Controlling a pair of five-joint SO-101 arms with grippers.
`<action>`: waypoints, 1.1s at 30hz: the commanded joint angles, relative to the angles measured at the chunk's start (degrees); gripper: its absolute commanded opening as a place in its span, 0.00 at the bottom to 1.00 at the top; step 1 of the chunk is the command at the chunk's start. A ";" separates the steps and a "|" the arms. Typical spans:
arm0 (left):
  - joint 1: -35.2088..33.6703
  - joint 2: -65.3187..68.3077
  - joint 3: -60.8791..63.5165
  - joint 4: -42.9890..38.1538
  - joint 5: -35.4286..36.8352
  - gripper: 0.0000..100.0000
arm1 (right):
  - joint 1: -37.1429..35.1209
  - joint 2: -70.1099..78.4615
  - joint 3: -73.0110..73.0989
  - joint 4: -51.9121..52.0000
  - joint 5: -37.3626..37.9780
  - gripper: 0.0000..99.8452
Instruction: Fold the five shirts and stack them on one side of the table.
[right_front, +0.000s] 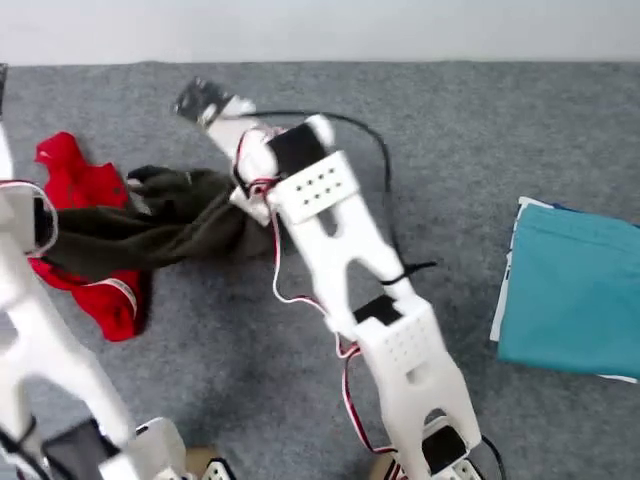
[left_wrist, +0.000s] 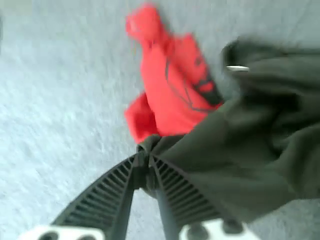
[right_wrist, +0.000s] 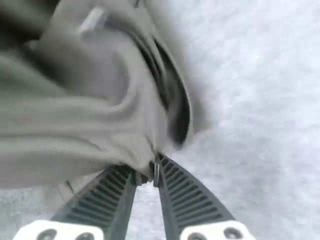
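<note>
Left of centre in the high view, the dark shirt (right_front: 150, 235) lies over the red shirt (right_front: 80, 185), stretched between left gripper (left_wrist: 148, 167) and right gripper (right_wrist: 155, 172), each clamped on an edge. Pull it taut and level, then lay it flat.

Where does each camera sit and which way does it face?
High view: fixed above, looking down on the table; left arm, right arm, dark shirt, red shirt, teal shirt.
Left wrist view: on the left arm, looking along the left gripper, shut on the dark shirt; red shirt beyond.
Right wrist view: on the right arm, looking along the right gripper, shut on the dark shirt.
Shared: all show the dark shirt; high and left wrist also the red shirt.
</note>
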 joint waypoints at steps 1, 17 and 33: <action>0.35 -7.38 -2.07 0.97 0.53 0.00 | 4.70 -10.51 -2.81 2.42 1.14 0.01; -6.15 -9.76 5.93 -0.70 0.09 0.00 | 13.85 -19.03 13.01 2.59 6.24 0.23; 17.93 -9.76 31.78 -0.26 -2.99 0.01 | 24.92 -36.26 37.36 2.51 8.79 0.23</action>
